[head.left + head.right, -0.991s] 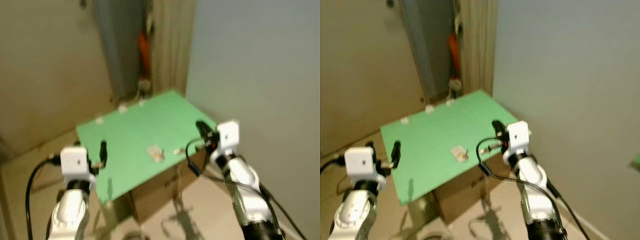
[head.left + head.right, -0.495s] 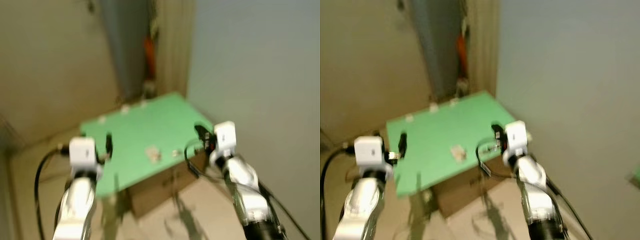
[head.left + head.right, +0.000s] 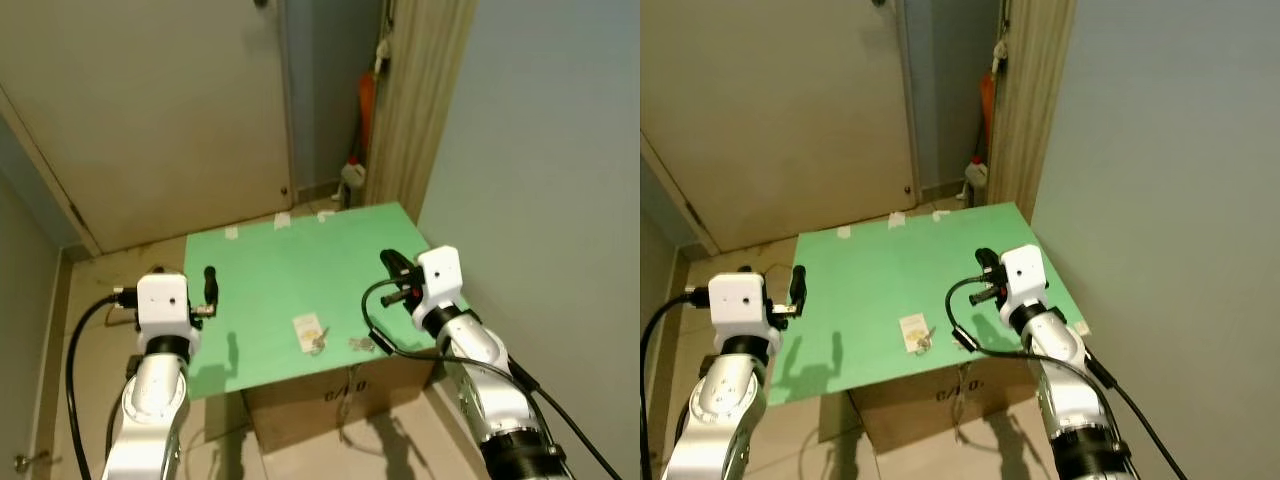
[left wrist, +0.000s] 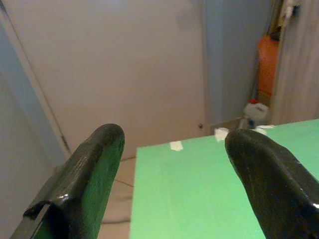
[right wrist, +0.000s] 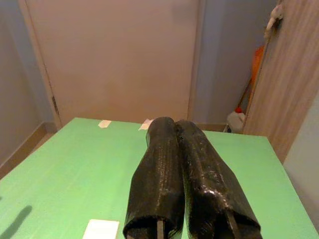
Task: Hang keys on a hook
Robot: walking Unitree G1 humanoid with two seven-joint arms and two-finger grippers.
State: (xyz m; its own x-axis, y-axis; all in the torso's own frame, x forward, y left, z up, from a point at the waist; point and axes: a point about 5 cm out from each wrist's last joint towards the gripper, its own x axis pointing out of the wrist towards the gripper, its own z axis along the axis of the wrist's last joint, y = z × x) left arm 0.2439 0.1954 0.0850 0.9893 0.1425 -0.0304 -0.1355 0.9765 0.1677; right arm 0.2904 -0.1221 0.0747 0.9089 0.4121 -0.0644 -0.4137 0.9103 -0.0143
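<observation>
Approach step: keys (image 3: pixel 318 345) lie on the green desk (image 3: pixel 270 270), to the left of the closed, empty right tool (image 3: pixel 392 264). Left tool (image 4: pixel 174 184) wide open. Next: open the right tool and descend onto the keys.

Silver arms, white wrist blocks, black cables.

Dark print marks the front of the cardboard box (image 3: pixel 330 400) under the green board, too blurred to read.
</observation>
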